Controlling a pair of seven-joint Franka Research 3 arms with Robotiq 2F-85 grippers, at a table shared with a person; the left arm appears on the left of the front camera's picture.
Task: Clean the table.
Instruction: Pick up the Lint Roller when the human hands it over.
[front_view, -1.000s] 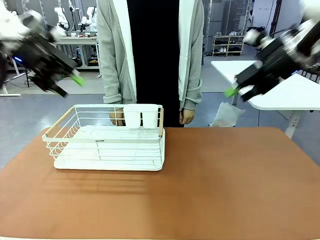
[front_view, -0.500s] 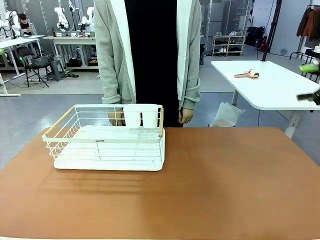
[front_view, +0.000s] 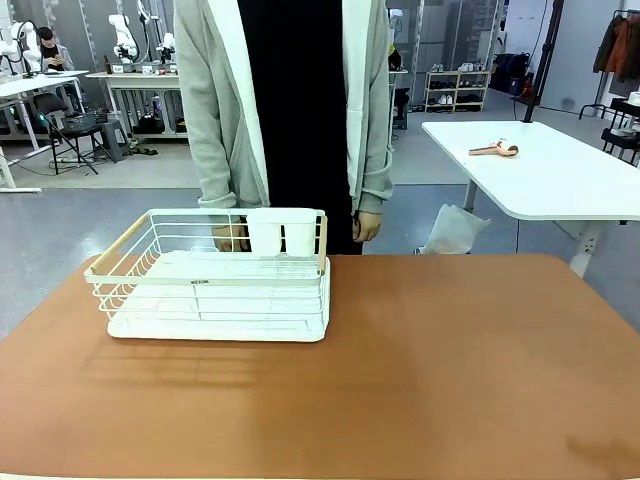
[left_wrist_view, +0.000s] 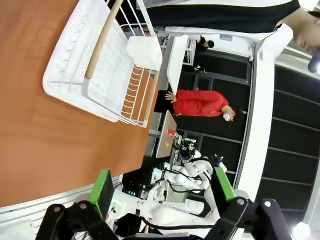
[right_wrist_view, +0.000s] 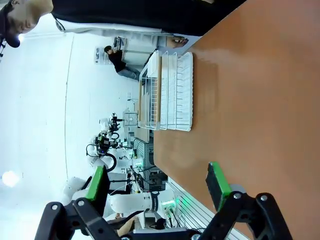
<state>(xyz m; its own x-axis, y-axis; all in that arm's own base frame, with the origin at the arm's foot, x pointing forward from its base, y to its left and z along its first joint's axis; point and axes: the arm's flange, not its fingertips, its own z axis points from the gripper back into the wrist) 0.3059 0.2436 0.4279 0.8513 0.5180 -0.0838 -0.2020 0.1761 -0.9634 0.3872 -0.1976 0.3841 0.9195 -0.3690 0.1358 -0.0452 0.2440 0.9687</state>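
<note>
Since a second ago both arms have swung back off the tabletop (front_view: 450, 360). You see the left end effector (left_wrist_view: 162, 187) and right end effector (right_wrist_view: 156, 184) released, empty. The white wire dish rack (front_view: 215, 290) sits far left. Cleaning looks finished.

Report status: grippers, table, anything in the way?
Left gripper open, empty. Right gripper open, empty. Table bears a white wire rack on its left. Person stands at far edge.
</note>
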